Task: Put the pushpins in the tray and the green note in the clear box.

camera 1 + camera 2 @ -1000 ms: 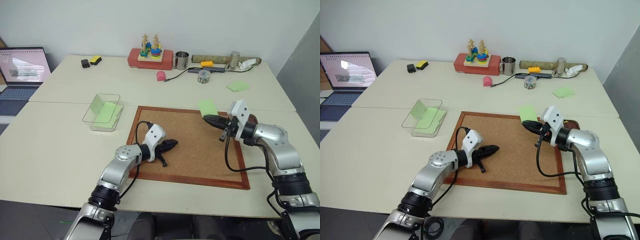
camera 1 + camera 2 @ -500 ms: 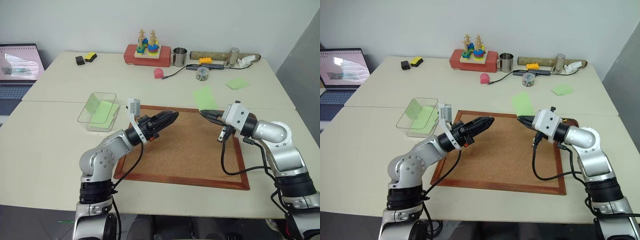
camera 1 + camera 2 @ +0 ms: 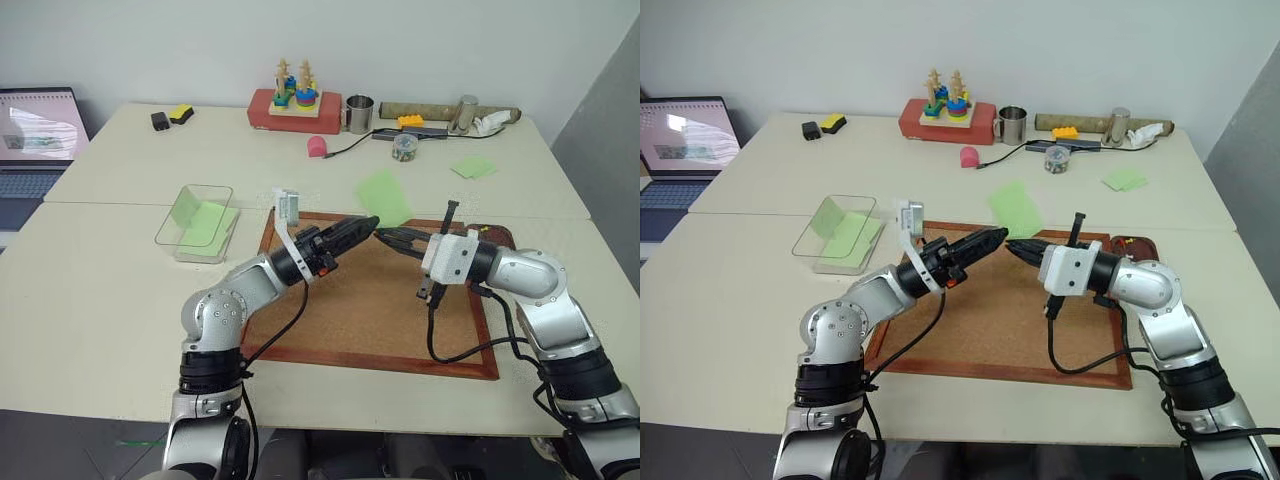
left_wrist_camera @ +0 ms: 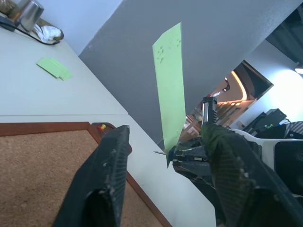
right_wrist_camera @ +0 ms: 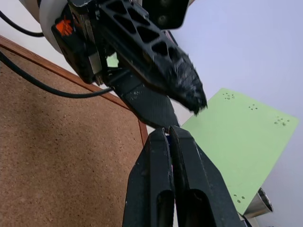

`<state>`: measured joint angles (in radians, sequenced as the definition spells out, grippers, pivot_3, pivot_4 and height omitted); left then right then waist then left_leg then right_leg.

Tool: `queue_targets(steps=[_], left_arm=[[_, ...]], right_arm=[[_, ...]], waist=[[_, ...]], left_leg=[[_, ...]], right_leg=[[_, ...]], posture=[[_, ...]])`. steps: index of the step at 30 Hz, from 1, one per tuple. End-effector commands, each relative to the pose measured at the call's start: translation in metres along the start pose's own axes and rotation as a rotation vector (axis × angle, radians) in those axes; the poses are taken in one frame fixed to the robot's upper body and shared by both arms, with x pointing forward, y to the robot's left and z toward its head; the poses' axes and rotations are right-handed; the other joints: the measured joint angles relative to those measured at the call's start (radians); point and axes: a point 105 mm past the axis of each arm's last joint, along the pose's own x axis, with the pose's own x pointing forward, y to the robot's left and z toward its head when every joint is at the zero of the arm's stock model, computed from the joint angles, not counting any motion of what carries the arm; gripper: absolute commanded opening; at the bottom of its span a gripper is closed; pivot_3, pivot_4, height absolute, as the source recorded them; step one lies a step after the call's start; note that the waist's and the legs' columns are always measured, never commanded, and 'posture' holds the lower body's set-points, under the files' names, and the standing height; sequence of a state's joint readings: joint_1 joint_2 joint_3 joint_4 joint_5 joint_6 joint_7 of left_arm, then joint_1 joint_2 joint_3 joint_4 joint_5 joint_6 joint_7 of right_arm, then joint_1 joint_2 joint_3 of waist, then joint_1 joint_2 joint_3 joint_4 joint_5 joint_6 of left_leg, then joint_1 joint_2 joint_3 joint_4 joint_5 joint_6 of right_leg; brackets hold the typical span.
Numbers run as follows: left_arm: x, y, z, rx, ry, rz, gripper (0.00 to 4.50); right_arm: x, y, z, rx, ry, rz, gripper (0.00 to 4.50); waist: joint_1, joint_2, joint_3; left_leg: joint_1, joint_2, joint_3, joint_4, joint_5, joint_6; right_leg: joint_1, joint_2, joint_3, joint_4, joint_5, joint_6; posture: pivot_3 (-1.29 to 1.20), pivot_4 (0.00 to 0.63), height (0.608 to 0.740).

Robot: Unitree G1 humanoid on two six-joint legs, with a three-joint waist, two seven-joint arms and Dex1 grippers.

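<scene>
Since the earlier frame I have raised my left gripper off the cork board and swung my right gripper inward with the green note; both tips now meet above the board's far edge.

Left to right:
- The clear box sits on the table left of the board, with pale green paper inside.
- My left gripper points toward the note. In the left wrist view its fingers stand spread, one on each side of the note's lower edge, not clamped on it.
- My right gripper's fingers are pressed together, pinching the note by its lower corner. The note stands upright in the air.
- The tray lies by the board's far right corner.
- I cannot make out the pushpins.
</scene>
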<state>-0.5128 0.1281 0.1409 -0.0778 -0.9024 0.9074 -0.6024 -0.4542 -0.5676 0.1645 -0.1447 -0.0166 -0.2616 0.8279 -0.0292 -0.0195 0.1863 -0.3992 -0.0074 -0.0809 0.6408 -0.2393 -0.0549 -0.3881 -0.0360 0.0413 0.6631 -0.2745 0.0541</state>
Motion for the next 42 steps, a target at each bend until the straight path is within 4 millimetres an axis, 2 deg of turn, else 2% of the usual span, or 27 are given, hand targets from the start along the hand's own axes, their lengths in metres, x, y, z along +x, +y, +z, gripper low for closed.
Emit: queue_targets(steps=[1, 2, 3, 9, 12, 19, 25, 27, 29, 34, 37, 42], left_arm=[[0.006, -0.012, 0.009, 0.034, -0.028, -0.061, 1.5], [0.006, -0.012, 0.009, 0.035, -0.03, -0.061, 1.45], [0.006, -0.011, 0.009, 0.036, -0.031, -0.061, 1.1], [0.006, -0.01, 0.009, 0.04, -0.034, -0.059, 0.04], [0.005, -0.006, 0.006, 0.052, -0.025, -0.035, 0.04], [0.001, 0.026, -0.007, 0.131, 0.013, 0.13, 0.04], [0.002, 0.035, -0.009, 0.162, 0.015, 0.17, 0.04], [0.002, 0.028, -0.009, 0.171, 0.021, 0.139, 0.04], [-0.001, 0.019, -0.008, 0.184, 0.026, 0.103, 0.04], [-0.013, -0.002, -0.006, 0.225, 0.056, 0.046, 0.04], [-0.019, -0.011, -0.008, 0.244, 0.082, 0.025, 0.04], [-0.023, -0.017, -0.011, 0.26, 0.1, 0.022, 0.04]], right_arm=[[0.004, -0.001, 0.018, -0.035, -0.065, -0.012, 0.0], [0.004, 0.0, 0.018, -0.034, -0.068, -0.011, 0.0], [0.005, 0.001, 0.019, -0.032, -0.072, -0.009, 0.0], [0.007, 0.002, 0.021, -0.029, -0.086, -0.005, 0.0], [0.007, 0.001, 0.022, -0.032, -0.09, -0.01, 0.0], [0.001, -0.009, 0.03, -0.044, -0.117, -0.04, 0.0], [-0.006, -0.017, 0.031, -0.02, -0.108, -0.094, 0.0], [-0.017, -0.029, 0.014, 0.037, -0.021, -0.167, 0.0], [-0.034, -0.042, -0.015, 0.095, 0.124, -0.242, 0.0], [-0.093, -0.062, -0.092, 0.252, 0.496, -0.439, 0.0], [-0.115, -0.06, -0.12, 0.346, 0.622, -0.479, 0.0], [-0.131, -0.046, -0.153, 0.49, 0.743, -0.476, 0.0]], waist=[[0.0, 0.0, 0.0], [0.0, 0.0, 0.0], [0.0, 0.0, 0.0], [0.0, 0.0, 0.0], [0.0, 0.0, 0.0], [0.0, 0.0, 0.0], [0.001, 0.0, 0.0], [0.001, 0.0, 0.0], [0.002, 0.0, 0.0], [0.002, 0.0, 0.0], [0.002, 0.0, 0.0], [-0.003, 0.0, 0.0]], left_leg=[[0.0, 0.0, 0.0, 0.0, 0.0, 0.0], [0.0, 0.0, 0.0, 0.0, 0.0, 0.0], [0.0, 0.0, 0.0, 0.0, 0.0, 0.0], [0.0, 0.0, 0.0, 0.0, 0.0, 0.0], [0.0, 0.0, 0.0, 0.0, 0.0, 0.0], [0.0, 0.0, 0.0, 0.0, 0.0, 0.0], [0.0, 0.0, 0.0, 0.0, 0.0, 0.0], [0.0, 0.0, 0.0, 0.0, 0.0, 0.0], [0.0, 0.0, 0.0, 0.001, 0.0, 0.0], [0.0, 0.0, 0.001, 0.001, 0.0, 0.0], [0.0, 0.0, 0.001, 0.001, 0.0, 0.0], [0.001, 0.0, 0.003, 0.001, 0.0, 0.0]], right_leg=[[0.0, 0.0, 0.0, 0.0, 0.0, 0.0], [0.0, 0.0, 0.0, 0.0, 0.0, 0.0], [0.0, 0.0, 0.0, 0.0, 0.0, 0.0], [0.0, 0.0, 0.0, 0.0, 0.0, 0.0], [0.0, 0.0, 0.0, 0.0, 0.0, 0.0], [0.0, 0.0, 0.0, 0.0, 0.0, 0.0], [0.0, 0.0, 0.0, 0.0, 0.0, 0.0], [0.0, 0.0, 0.0, 0.0, 0.0, 0.0], [0.0, 0.0, 0.0, 0.001, 0.0, 0.0], [0.0, 0.0, 0.001, 0.001, 0.0, 0.0], [0.0, 0.0, 0.001, 0.001, 0.0, -0.001], [0.0, 0.0, 0.002, 0.001, 0.0, 0.0]], posture=[[0.0, 0.15, 0.74], [0.0, 0.15, 0.74], [0.0, 0.15, 0.74], [0.0, 0.15, 0.74], [0.0, 0.15, 0.74], [0.0, 0.15, 0.74], [0.0, 0.15, 0.74], [0.0, 0.15, 0.74], [0.0, 0.15, 0.74], [0.0, 0.15, 0.74], [0.0, 0.15, 0.74], [0.0, 0.15, 0.74]])
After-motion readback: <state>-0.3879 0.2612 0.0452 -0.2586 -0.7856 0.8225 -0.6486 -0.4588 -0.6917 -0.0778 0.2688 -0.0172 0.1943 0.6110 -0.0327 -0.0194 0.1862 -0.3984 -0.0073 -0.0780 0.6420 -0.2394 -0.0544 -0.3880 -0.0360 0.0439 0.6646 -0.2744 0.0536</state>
